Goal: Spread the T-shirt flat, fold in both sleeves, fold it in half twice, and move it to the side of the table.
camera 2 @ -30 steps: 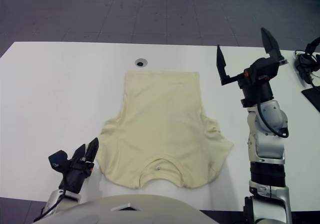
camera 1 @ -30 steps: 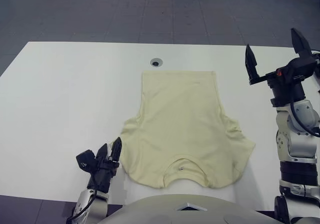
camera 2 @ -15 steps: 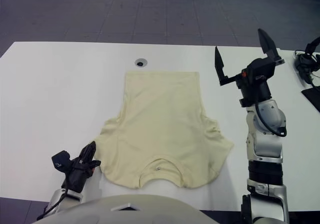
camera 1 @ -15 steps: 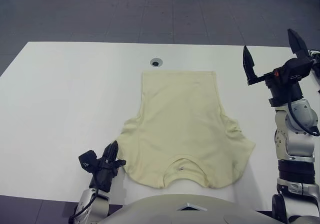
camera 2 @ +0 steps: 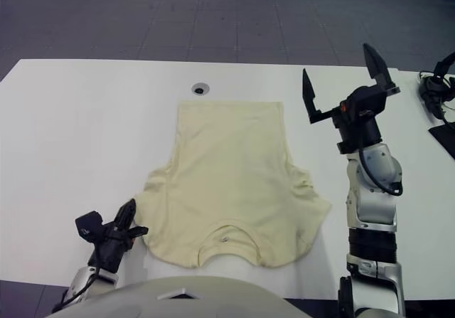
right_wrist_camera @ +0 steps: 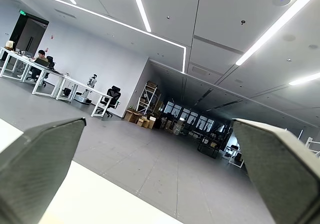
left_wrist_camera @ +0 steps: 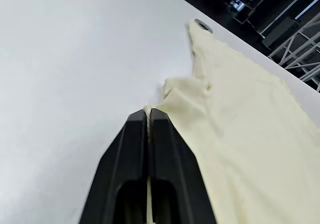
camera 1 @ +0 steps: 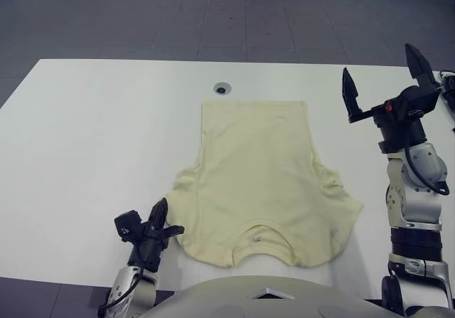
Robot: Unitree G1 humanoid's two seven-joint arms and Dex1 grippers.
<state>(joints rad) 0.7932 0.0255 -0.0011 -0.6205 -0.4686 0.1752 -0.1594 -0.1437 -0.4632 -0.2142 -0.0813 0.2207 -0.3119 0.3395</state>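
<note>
Closed from about half open a second earlier, the left hand (left_wrist_camera: pixel 148 115) pinches the edge of the left sleeve (camera 1: pixel 183 190) of the pale yellow T-shirt (camera 1: pixel 259 176). The right hand (camera 1: pixel 379 60), fingers spread wide and empty, hangs raised over the right side of the white bench (camera 1: pixel 92 133), having drifted slightly inward. The T-shirt lies mid-bench, collar toward the robot, hem just short of a round cable port (camera 1: pixel 222 88).

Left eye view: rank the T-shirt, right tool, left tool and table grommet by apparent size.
1. T-shirt
2. right tool, open and raised nearer the camera, so its lead is unsure
3. left tool
4. grommet
</note>
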